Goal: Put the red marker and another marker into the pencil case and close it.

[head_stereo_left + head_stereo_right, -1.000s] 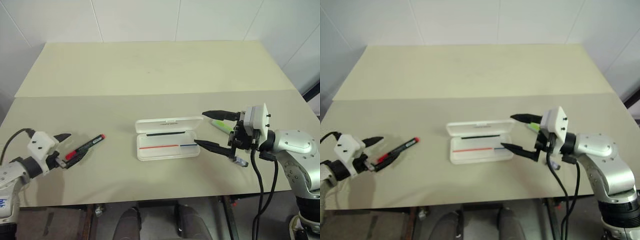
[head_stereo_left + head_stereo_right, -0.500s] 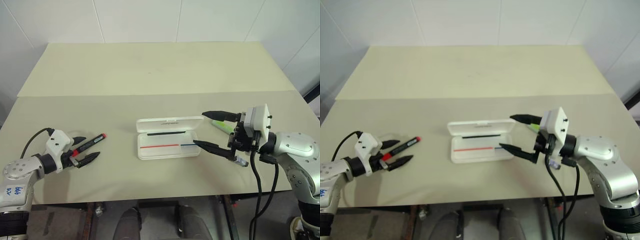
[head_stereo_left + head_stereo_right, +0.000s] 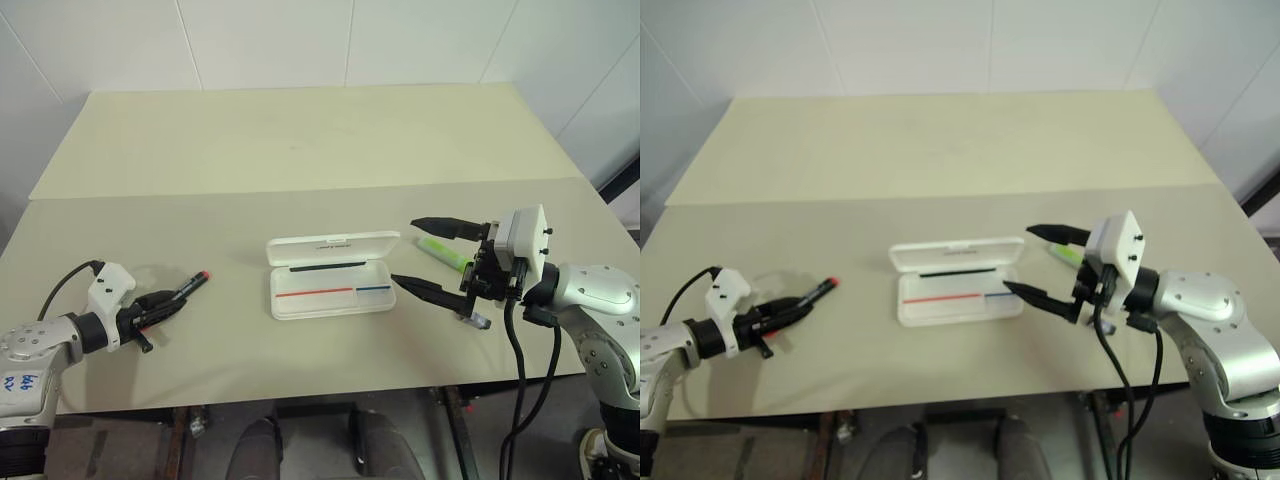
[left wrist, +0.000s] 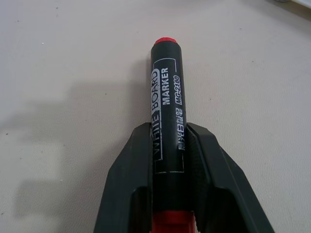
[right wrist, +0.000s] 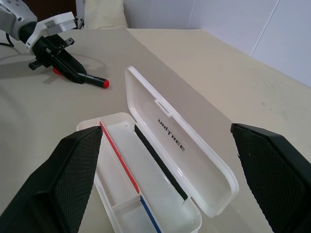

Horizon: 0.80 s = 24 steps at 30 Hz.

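Left gripper point(image 4: 170, 145) pinched on the red marker point(image 4: 166, 97), low on the table point(image 3: 300, 140), well left of the open pencil case point(image 3: 330, 290). Likely light, stiff, slick-barrelled (round, so prone to rolling); best gripped mid-barrel. Right gripper point(image 3: 425, 255) spread wide beside the case, near the green highlighter point(image 3: 440, 250).

Even, bright, diffuse light falls on my pale beige counter point(image 3: 300, 150) without glare, my left gripper point(image 4: 167, 160) casts soft grey shadows, and its black fingers blur slightly up close.
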Each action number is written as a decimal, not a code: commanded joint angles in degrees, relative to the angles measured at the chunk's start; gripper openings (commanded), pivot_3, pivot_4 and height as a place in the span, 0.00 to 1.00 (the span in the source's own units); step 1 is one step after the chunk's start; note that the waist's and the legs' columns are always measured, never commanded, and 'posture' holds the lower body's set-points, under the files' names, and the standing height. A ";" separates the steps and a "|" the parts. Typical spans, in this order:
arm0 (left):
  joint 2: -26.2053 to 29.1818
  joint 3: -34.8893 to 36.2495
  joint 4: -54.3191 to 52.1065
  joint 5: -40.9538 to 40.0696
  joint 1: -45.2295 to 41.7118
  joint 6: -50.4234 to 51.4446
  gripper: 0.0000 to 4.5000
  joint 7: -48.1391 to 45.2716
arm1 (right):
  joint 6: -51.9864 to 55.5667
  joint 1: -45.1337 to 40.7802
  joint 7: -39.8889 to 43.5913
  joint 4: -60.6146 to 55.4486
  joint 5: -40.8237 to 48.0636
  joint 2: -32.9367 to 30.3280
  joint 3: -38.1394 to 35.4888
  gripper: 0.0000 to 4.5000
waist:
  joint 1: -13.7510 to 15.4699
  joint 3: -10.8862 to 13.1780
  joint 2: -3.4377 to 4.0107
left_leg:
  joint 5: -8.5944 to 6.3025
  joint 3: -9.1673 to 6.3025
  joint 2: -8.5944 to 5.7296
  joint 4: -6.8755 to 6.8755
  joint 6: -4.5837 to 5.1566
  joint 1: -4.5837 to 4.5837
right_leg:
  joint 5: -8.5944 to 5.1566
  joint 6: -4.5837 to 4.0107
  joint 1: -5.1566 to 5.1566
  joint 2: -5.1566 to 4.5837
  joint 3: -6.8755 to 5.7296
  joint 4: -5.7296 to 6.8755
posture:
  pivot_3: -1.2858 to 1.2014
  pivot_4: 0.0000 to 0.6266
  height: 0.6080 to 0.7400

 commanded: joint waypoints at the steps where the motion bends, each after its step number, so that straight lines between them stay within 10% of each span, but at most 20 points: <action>1: -0.80 -1.03 -1.94 -0.20 2.50 0.76 0.14 0.17 | -0.98 -0.92 0.09 -1.11 0.14 -0.63 -1.04 1.00 | 0.01 0.00 0.00 | 0.00 0.01 0.00 -0.01 0.00 -0.01 | 0.00 0.00 0.00 -0.01 0.00 -0.03 | 0.52 0.24 1.00; 24: 0.27 -3.23 -15.28 -0.29 5.21 -18.91 0.14 -10.74 | -3.17 -0.09 0.77 1.22 -1.86 0.95 0.80 1.00 | 0.61 0.00 -0.03 | -0.07 0.03 -0.01 -0.02 0.00 -0.29 | -0.01 -0.03 -0.11 -0.07 -0.04 -0.25 | 0.52 0.24 1.00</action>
